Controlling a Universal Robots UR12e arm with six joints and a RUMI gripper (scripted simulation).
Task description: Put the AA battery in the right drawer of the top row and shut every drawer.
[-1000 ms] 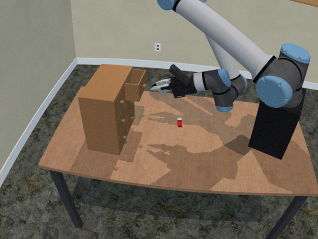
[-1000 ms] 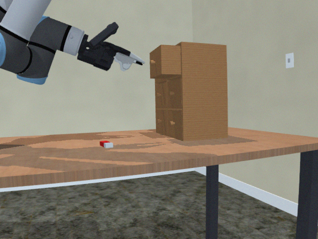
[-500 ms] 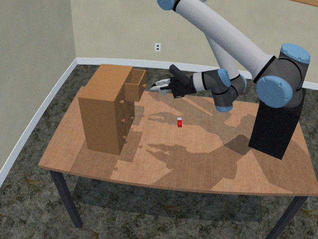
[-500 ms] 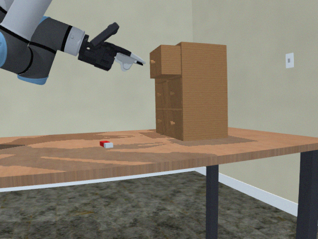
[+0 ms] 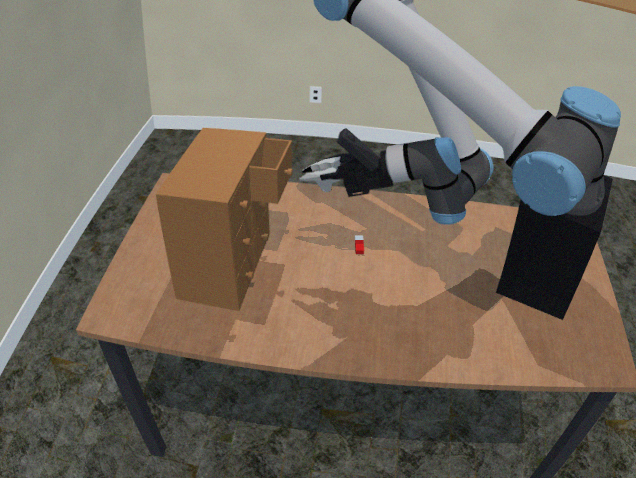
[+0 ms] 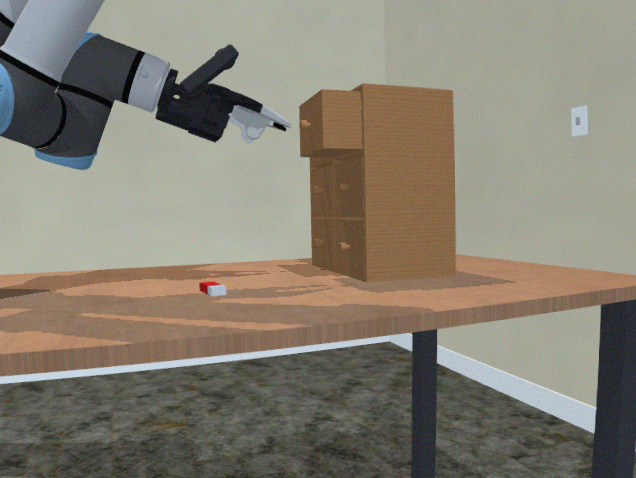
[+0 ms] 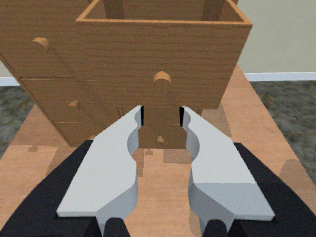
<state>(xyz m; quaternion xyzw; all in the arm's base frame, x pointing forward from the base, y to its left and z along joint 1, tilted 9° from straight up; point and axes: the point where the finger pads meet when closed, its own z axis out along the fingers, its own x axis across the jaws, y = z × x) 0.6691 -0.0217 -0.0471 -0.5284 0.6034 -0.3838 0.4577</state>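
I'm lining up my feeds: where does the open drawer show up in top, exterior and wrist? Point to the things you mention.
Top: the open drawer (image 5: pixel 264 184) (image 6: pixel 341 120) (image 7: pixel 120 49) is left of centre, in the upper half, jutting right.
Exterior: upper half, just right of centre, jutting left.
Wrist: top centre, front face towards the camera, beyond the fingers.
Shared landmark: the round knob (image 5: pixel 288 170) (image 6: pixel 305 123) (image 7: pixel 162 79) on its front.
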